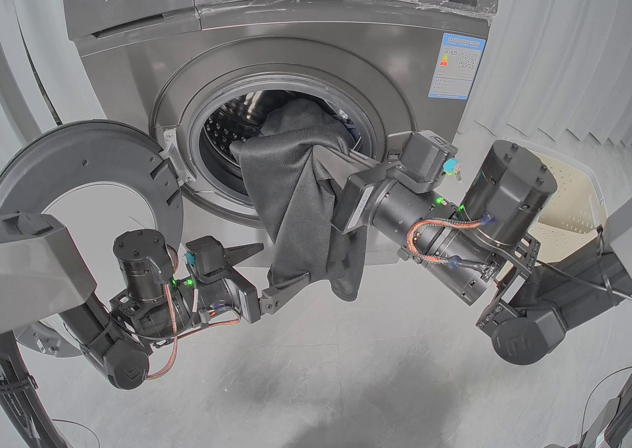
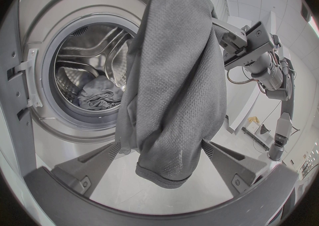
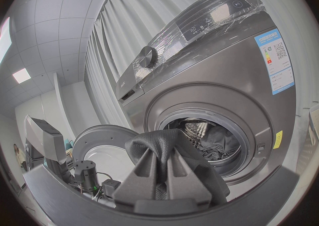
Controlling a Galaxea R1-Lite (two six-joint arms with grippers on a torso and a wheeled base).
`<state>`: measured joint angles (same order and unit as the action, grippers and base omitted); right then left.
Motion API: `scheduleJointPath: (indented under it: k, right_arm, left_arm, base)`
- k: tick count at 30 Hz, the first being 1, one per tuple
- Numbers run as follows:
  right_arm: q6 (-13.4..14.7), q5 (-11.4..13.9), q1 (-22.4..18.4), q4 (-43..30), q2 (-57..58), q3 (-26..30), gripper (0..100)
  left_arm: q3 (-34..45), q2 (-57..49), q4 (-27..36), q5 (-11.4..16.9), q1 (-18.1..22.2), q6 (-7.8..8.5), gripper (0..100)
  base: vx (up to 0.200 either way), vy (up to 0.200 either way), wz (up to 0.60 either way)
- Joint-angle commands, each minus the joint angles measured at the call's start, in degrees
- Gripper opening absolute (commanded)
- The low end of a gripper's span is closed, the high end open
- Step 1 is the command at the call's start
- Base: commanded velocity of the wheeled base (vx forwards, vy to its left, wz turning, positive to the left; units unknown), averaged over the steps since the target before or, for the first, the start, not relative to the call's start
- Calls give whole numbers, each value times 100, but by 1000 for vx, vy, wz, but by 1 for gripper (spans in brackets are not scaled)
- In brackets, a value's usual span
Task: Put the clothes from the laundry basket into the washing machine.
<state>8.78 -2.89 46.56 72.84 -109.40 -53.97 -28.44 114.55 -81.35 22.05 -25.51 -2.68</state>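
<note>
- Right gripper (image 3: 162, 160) pinches the garment (image 1: 296, 205), which hangs before the washer (image 1: 131, 74) mouth; better to push deep past the rim before letting go
- Left gripper (image 1: 284, 263), spread either side of the tail, could lift it in
- Drum (image 2: 96, 54) holds one dark cloth (image 2: 98, 95); basket (image 1: 573, 199) mostly hidden

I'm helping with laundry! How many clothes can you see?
2: a grey garment hangs from the right gripper before the washer; a crumpled one lies in the drum. More may hide deeper.
</note>
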Motion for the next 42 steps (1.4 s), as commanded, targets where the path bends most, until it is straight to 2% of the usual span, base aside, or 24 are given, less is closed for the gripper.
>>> scheduleJointPath:
  k: [1,11,12,17,20,29,30,32,35,41,42]
  right_arm:
    - [1,-1,3,2,-11,0,0]
    - [1,8,3,11,-29,9,0]
    - [1,8,3,11,-29,0,0]
    - [10,8,3,11,-38,27,0]
    - [1,8,-6,11,-29,35,0]
    - [19,8,-41,11,-117,62,0]
    - [19,-10,-6,-7,-126,79,100]
    - [28,-10,3,-7,-152,88,100]
    - [28,-1,38,11,-257,97,100]
    - [28,-1,73,11,-301,317,100]
    - [10,-1,73,11,-284,466,100]
  left_arm:
    - [-12,76,-39,36,-112,-13,100]
    - [-215,322,-162,-26,-208,-22,100]
    - [-241,383,-259,-34,-208,-22,0]
    - [-179,410,-426,-34,-235,-31,0]
    - [32,331,-733,-43,-296,-31,0]
    - [1095,-953,-751,-34,-542,-22,0]
    - [1271,-1190,-751,-34,-577,-22,0]
    - [1359,-1410,-751,-26,-648,-66,0]
    - [1306,-1541,-760,-26,-780,-224,0]
    - [1104,-1682,-751,-26,-736,-382,0]
    - [954,-1682,-751,-52,-709,-496,0]
  base:
    - [0,0,0]
    - [0,0,0]
    - [0,0,0]
    - [0,0,0]
    - [0,0,0]
    - [0,0,0]
    - [0,0,0]
    - [0,0,0]
    - [0,0,0]
    - [0,0,0]
    - [0,0,0]
